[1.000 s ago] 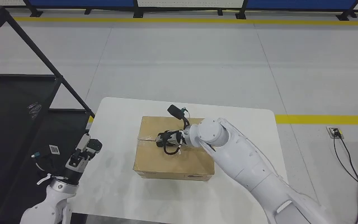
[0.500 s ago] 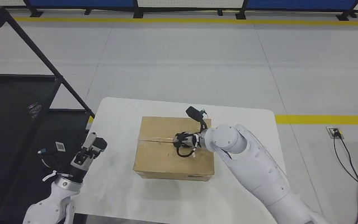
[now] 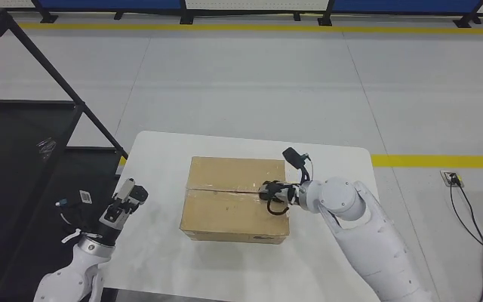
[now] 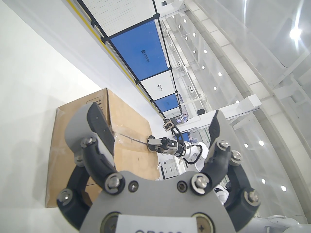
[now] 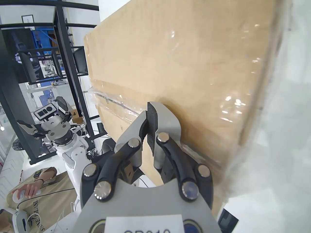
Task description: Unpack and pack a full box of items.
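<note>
A closed brown cardboard box (image 3: pixel 223 204) stands in the middle of the white table (image 3: pixel 162 162). Clear tape runs along its centre seam (image 3: pixel 226 189), which is also visible in the right wrist view (image 5: pixel 114 99). My right gripper (image 3: pixel 266 190) is shut, its tips resting on the seam near the box's right end (image 5: pixel 150 109). No object shows between its pads. My left gripper (image 3: pixel 136 192) hovers open at the table's left edge, apart from the box (image 4: pixel 131 127). In the left wrist view nothing lies between its fingers (image 4: pixel 155 112).
A black metal frame (image 3: pixel 72 109) and dark rack stand left of the table. Bare tabletop surrounds the box on all sides. Yellow floor lines (image 3: pixel 423 160) run behind and to the right.
My right gripper has slid along the taped seam from the box's middle to its right end. The left arm has shifted slightly closer to the table.
</note>
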### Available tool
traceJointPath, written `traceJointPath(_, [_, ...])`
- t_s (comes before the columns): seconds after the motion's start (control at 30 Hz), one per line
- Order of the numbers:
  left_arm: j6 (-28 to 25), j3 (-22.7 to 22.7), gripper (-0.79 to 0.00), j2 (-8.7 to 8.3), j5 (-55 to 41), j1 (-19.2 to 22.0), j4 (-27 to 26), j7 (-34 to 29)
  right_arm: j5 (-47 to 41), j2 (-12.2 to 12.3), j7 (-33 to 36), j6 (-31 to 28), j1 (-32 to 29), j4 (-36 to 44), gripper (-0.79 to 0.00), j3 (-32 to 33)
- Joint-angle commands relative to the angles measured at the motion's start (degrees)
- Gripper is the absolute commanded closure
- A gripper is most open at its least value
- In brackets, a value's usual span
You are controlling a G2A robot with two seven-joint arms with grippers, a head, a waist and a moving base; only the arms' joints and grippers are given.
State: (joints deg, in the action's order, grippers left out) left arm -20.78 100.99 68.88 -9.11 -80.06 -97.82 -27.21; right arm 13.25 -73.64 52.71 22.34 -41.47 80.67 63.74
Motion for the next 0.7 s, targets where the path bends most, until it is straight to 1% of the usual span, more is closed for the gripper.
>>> traceJointPath(0.0, [0.1, -0.2, -0.785, -0.02, 0.2, -0.1, -0.2, 0.2, 0.1, 0.4, 0.0, 0.1, -0.9, 0.5, 0.000, 1.4])
traceJointPath(0.53, [1.0, -1.7, -0.785, -0.28, 1.7, -0.1, -1.2, 1.1, -3.8, 3.1, 0.7, -3.8, -8.8, 3.0, 0.000, 12.0])
traceJointPath(0.67, [1.2, -2.2, -0.785, -0.34, 2.1, 0.1, -1.1, 1.2, -4.7, 3.5, 1.2, -4.9, -10.4, 3.5, 0.000, 13.5])
